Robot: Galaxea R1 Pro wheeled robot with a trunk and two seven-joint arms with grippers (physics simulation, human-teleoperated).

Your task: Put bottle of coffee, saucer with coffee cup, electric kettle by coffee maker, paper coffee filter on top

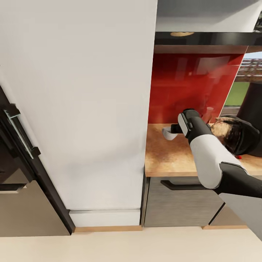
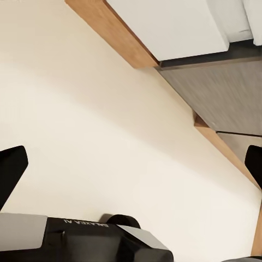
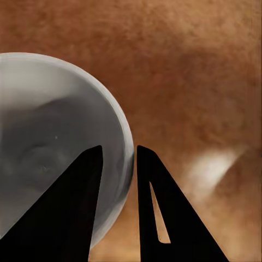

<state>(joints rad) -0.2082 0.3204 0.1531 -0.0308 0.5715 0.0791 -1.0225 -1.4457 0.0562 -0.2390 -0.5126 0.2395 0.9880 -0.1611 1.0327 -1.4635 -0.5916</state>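
Right gripper [image 3: 117,164]: fingers narrowed and pinching the rim of a white rounded vessel, taken to be the coffee cup [image 3: 54,136], one finger inside the bowl and one outside; the wood-look countertop [image 3: 191,65] lies beneath. Head view: right arm reaching over the countertop [image 1: 167,153] toward the red backsplash [image 1: 189,83], the coffee cup [image 1: 168,133] white at its tip, at or just above the worktop; whether it touches cannot be told. Electric kettle [image 1: 234,134]: rounded glass body with black lid, on the countertop beside the arm, partly hidden by it. Glossy black shelf [image 1: 203,38] above the backsplash. Left gripper [image 2: 131,164]: fingers spread wide, holding nothing, facing the pale floor [image 2: 98,120] near the grey cabinet fronts [image 2: 218,93]. Tall white panel [image 1: 80,102] beside the counter.
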